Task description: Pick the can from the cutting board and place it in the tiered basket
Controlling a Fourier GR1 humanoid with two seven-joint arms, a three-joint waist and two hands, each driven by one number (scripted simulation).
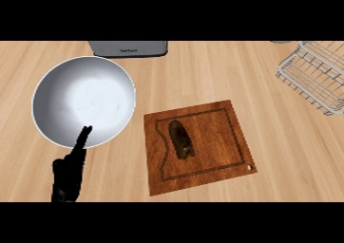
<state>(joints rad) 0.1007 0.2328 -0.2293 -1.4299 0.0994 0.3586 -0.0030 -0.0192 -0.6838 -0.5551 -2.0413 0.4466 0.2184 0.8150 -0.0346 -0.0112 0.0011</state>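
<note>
Centrally, can [180, 139] lying on cutting board [199, 144], tiered basket [320, 76] at right edge, left robot hand [68, 175] open, lower left.

Only the left hand [68, 178] of the robot shows, a slim, glossy black hand with narrow, tapering fingers [81, 138] and faint highlights along its edges, its lower part darker and bulkier where it meets the view's lower edge

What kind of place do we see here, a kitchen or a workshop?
Most likely a kitchen counter. A wooden cutting board lies on the wooden counter top with a dark can on it, a large white bowl sits to its left, and a wire tiered basket stands at the far right.
</note>
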